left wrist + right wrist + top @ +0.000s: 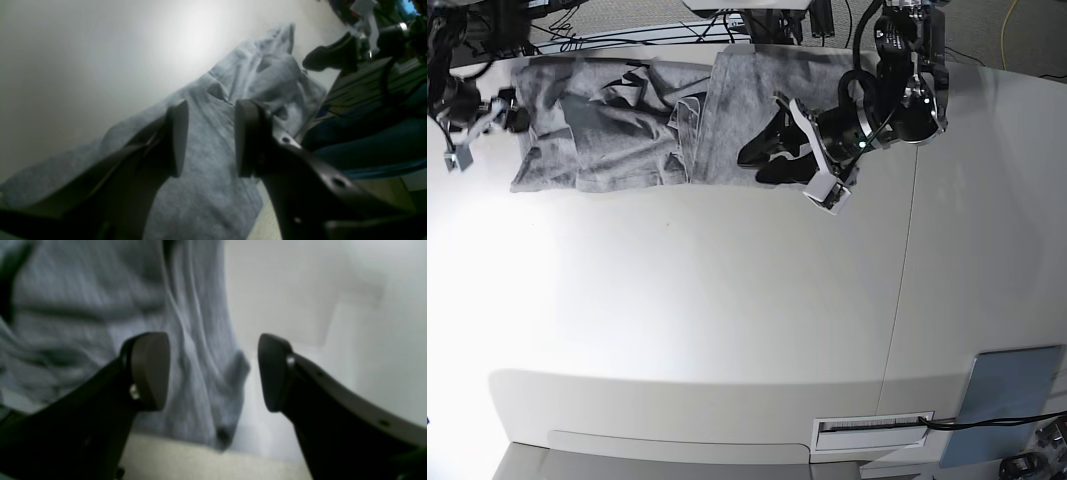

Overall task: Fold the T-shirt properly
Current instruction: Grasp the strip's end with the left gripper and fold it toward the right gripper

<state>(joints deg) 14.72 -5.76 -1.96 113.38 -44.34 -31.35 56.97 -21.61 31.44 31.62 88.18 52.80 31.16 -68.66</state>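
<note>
The heather-grey T-shirt point(617, 130) lies crumpled along the far edge of the white table point(727, 300), with one part folded over at its right end point(737, 100). Bits of black lettering point(632, 68) show near its far edge. My left gripper point(755, 160) is open high above the shirt's right part; in the left wrist view point(211, 140) plain grey cloth point(206, 186) lies between its fingers. My right gripper point(512, 110) is open at the shirt's left end; in the right wrist view point(213, 373) a shirt edge point(230, 380) lies between its fingers, which hold nothing.
Cables and dark equipment point(627, 20) lie beyond the table's far edge. A blue-grey panel point(1002, 400) sits at the front right corner. A seam point(907, 250) runs across the tabletop. The left wrist view shows the other gripper point(320, 58) and something dark blue point(367, 140) past the table edge.
</note>
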